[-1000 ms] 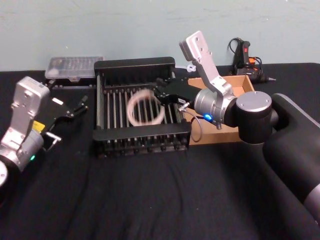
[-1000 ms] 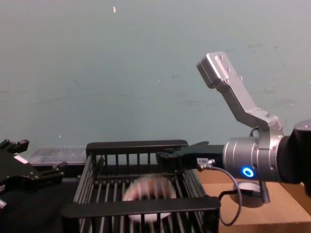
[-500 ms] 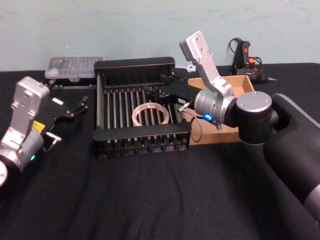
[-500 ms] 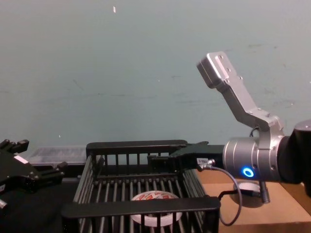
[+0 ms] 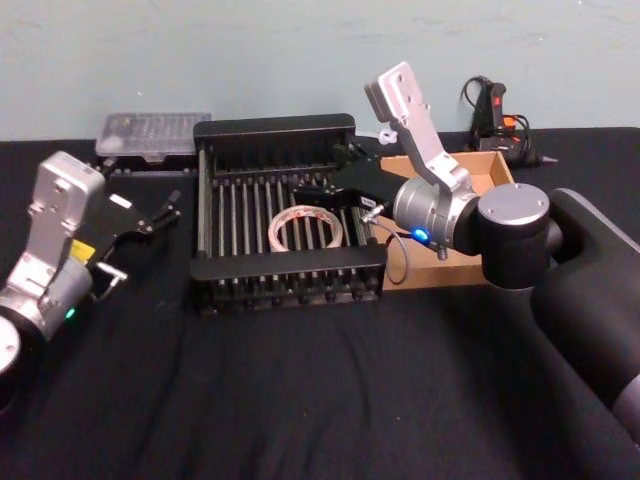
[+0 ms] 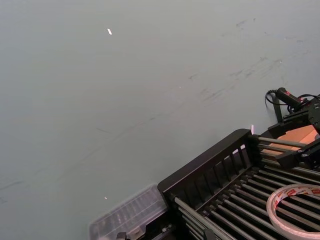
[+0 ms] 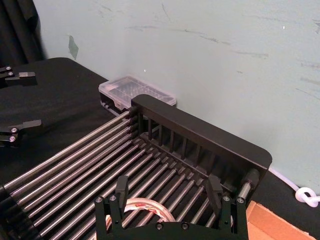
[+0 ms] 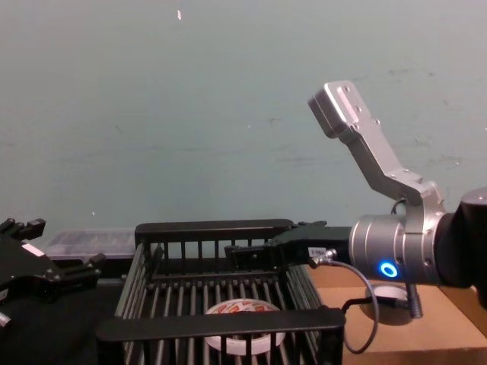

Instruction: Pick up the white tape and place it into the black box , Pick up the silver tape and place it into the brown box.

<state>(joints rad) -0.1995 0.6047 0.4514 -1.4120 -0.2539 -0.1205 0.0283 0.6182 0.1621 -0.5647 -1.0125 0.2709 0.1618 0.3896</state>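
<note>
The white tape (image 5: 305, 228) lies flat on the barred bottom of the black box (image 5: 275, 127), right of its middle; the chest view shows the ring (image 8: 243, 308) behind the near rim. My right gripper (image 5: 335, 200) hovers just above the tape and is open, its two fingers (image 7: 121, 187) wide apart with nothing between them. The brown box (image 5: 482, 170) stands right of the crate, largely covered by my right arm. A pale rounded shape (image 8: 389, 293) peeks from behind that wrist; I cannot tell whether it is the silver tape. My left gripper (image 5: 140, 238) rests open, left of the crate.
A clear plastic case (image 5: 150, 135) lies behind the crate's left corner. A black and orange tool with a cable (image 5: 495, 115) sits at the back right, by the wall. The black tablecloth in front of the crate offers free room.
My right gripper has opened and let go of the white tape. The tape dropped into the black box and settled flat on the bars. The left arm has not moved.
</note>
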